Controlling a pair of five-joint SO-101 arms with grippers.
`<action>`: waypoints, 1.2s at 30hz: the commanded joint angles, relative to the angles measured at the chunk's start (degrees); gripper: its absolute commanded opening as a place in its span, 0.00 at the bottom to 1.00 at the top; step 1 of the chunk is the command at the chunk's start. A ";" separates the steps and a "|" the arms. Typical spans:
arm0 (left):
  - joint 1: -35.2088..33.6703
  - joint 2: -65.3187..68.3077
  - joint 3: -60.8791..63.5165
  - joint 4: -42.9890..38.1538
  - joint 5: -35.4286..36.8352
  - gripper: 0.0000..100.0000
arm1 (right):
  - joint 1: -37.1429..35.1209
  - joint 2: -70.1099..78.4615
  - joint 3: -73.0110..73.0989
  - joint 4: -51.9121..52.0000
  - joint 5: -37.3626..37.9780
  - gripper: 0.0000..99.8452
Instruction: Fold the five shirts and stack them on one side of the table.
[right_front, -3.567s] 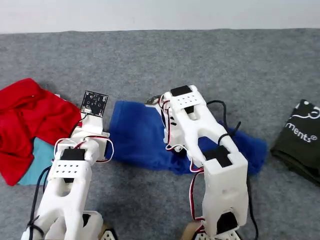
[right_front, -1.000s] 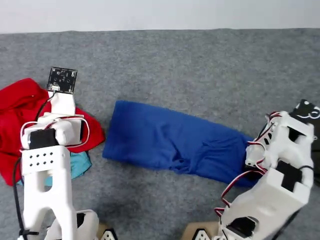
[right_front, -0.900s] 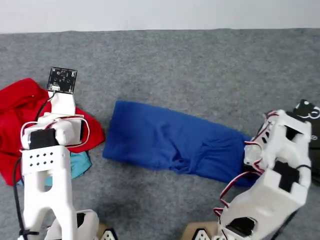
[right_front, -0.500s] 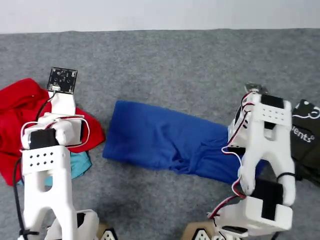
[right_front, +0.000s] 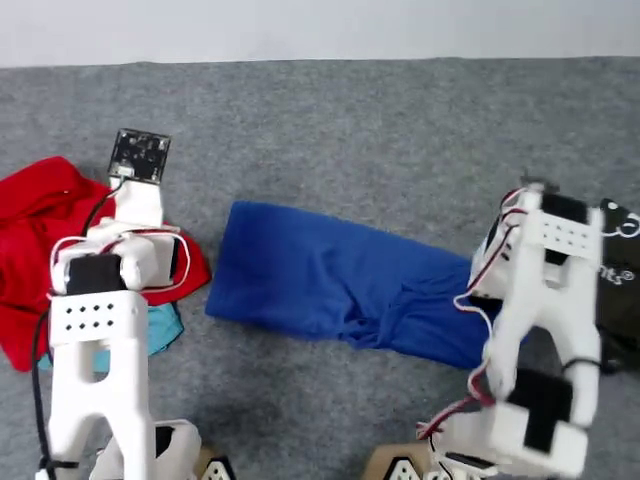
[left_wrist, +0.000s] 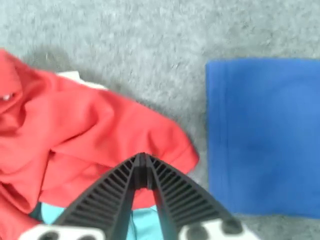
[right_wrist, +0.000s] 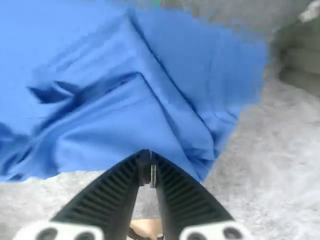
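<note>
at the left a crumpled red shirt (right_front: 40, 230) is lying over a teal shirt (right_front: 165, 330). the left gripper (left_wrist: 142, 161) is being held above the red cloth, fingers pressed together on nothing. a blue shirt (right_front: 330, 280), folded into a long band, is lying across the middle. the right gripper (right_wrist: 149, 162) is being held over its right end, fingers likewise closed. a dark shirt (right_front: 622, 300) is lying farthest right.

On the worktop (right_front: 350, 120), shirt heap (right_front: 40, 225) at left, long shirt (right_front: 320, 270) in the middle, folded shirt (right_front: 625, 310) at right.
</note>
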 joint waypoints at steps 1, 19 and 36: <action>0.70 3.16 -6.29 1.85 0.18 0.00 | 0.84 -10.51 -4.57 4.79 -0.44 0.01; 4.66 62.86 -64.66 36.04 -7.12 0.12 | 18.33 -25.71 5.80 9.63 3.60 0.01; 10.99 72.53 -69.41 35.96 -7.30 0.21 | 26.95 -26.15 5.80 10.68 9.85 0.01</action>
